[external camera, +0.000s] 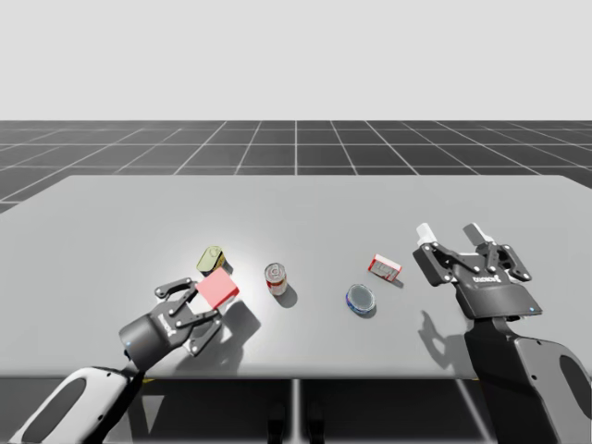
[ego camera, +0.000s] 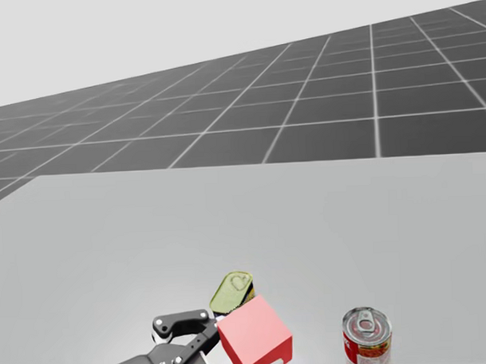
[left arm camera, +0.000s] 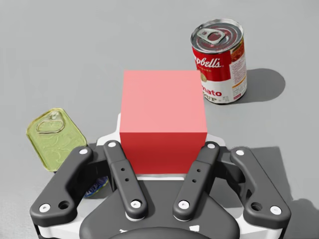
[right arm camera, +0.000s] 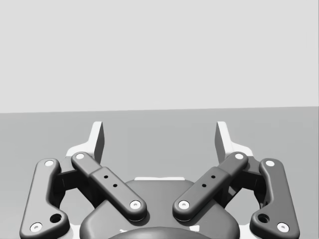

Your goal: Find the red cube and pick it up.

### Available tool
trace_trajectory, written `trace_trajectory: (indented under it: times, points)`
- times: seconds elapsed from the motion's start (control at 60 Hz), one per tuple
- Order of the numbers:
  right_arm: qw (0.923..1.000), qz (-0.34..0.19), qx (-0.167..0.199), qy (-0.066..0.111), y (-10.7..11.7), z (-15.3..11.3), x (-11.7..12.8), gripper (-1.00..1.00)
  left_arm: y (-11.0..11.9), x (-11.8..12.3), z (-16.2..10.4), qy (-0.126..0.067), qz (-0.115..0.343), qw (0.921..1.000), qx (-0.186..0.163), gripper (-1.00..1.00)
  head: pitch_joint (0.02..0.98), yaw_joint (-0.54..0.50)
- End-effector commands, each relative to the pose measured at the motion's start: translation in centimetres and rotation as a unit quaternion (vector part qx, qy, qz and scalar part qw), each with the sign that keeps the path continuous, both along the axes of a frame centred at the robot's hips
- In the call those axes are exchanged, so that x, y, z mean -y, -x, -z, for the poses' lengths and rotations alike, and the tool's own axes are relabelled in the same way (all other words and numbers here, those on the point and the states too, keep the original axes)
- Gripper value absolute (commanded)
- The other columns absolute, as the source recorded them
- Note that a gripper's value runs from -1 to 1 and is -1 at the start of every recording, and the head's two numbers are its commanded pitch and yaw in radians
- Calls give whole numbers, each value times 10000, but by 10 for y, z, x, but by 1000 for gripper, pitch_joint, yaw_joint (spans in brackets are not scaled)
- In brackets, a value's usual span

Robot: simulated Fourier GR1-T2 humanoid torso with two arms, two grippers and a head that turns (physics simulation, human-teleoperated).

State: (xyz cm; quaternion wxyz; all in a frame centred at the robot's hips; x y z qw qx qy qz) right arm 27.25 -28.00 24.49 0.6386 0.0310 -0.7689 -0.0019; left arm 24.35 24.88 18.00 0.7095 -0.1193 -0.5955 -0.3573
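The red cube sits between the fingers of my left gripper, which is shut on it at the front left of the table. In the left wrist view the red cube is pinched from both sides by that gripper. Its shadow falls on the table to the right, so it seems held off the surface. The head view shows the cube with the gripper to its left. My right gripper hovers open at the right with nothing in it; between its fingers is bare space.
A flat yellow-green tin lies just beyond the cube. A red and white can stands to its right. Further right lie a round blue tin and a small red box. The grey table's front edge runs just behind my left hand.
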Motion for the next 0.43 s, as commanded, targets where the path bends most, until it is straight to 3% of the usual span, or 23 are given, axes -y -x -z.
trace_trajectory:
  times: [0.017,0.083,0.2,0.217,0.433]
  points:
    - [10000,7,2,-8,0,0,1,-1000,-2,13,-32,33,549,9981,273,1000,499,349]
    - [10000,12,5,-8,0,0,1,-1000,-7,12,-45,177,394,9981,443,1000,500,347]
    - [10000,18,5,-11,0,0,1,-1000,-16,13,-67,599,-19,9957,713,1000,498,346]
    - [10000,21,8,-11,0,0,1,-1000,-18,13,-73,712,-123,9942,797,1000,497,345]
    - [10000,23,8,-11,0,0,2,-1000,-30,18,-115,1207,-724,9799,1411,1000,487,342]
